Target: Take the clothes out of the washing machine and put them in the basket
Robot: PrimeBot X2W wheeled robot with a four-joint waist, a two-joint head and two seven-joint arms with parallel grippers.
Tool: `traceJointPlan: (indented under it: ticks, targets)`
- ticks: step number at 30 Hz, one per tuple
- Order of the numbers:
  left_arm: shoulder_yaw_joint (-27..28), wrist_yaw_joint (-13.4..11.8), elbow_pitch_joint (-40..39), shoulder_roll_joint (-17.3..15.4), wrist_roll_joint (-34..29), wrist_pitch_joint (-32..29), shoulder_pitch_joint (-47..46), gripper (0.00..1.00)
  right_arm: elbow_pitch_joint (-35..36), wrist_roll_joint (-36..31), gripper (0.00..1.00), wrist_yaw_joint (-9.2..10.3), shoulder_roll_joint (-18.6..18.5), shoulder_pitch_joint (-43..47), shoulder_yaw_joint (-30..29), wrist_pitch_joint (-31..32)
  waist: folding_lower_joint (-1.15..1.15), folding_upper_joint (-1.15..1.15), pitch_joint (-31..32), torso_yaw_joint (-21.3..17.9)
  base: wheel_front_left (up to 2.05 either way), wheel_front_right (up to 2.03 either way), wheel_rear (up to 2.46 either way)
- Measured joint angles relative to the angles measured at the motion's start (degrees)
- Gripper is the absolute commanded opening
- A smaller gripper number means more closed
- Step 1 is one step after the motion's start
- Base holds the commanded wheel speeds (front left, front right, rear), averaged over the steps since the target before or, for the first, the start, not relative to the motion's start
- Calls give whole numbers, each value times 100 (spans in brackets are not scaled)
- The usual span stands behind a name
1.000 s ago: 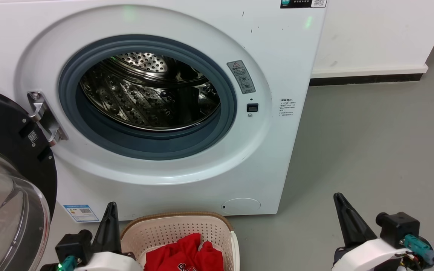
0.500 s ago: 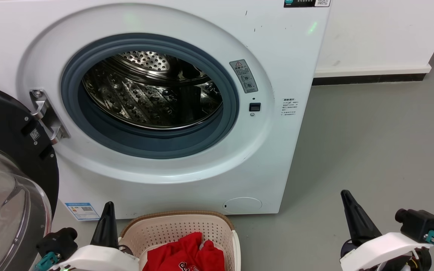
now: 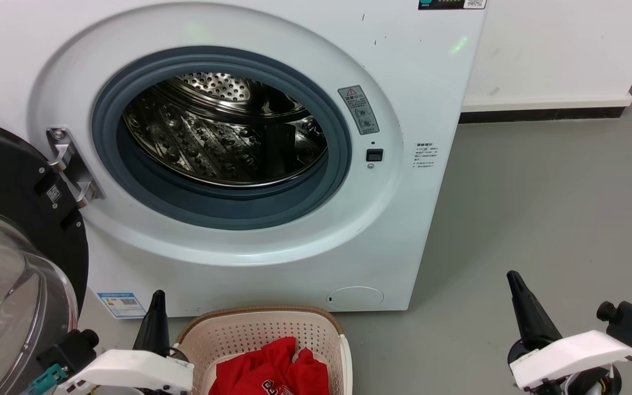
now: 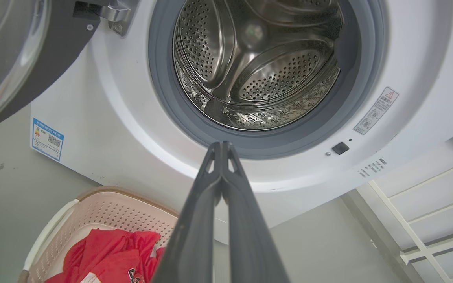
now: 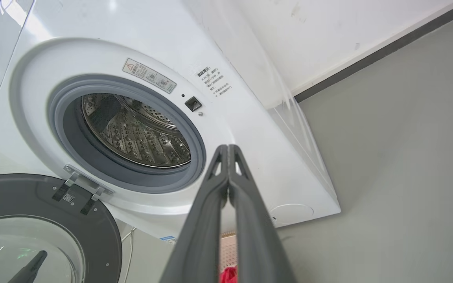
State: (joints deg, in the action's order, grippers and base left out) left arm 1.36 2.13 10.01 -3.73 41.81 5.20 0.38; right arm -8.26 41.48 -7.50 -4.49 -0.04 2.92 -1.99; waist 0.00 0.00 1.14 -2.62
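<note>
Red clothes (image 3: 272,373) in basket (image 3: 255,311), left hand (image 3: 157,294), right hand (image 3: 512,275) closed, drifted outward

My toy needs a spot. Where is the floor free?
Bare: the floor right of the washing machine, up to the dark skirting and the right tool. Crowded: before the machine, the basket of clothes sits beside the open door and left tool.
</note>
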Motion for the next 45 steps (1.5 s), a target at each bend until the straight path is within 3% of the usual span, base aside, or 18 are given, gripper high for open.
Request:
traceJointPlan:
  ticks: [45]
  targets:
    - [308,320,245,49,3019,-705,-381,0,-330,3195,0,1,-35,-335,-377,356,0,0,-67,133,0,0,0]
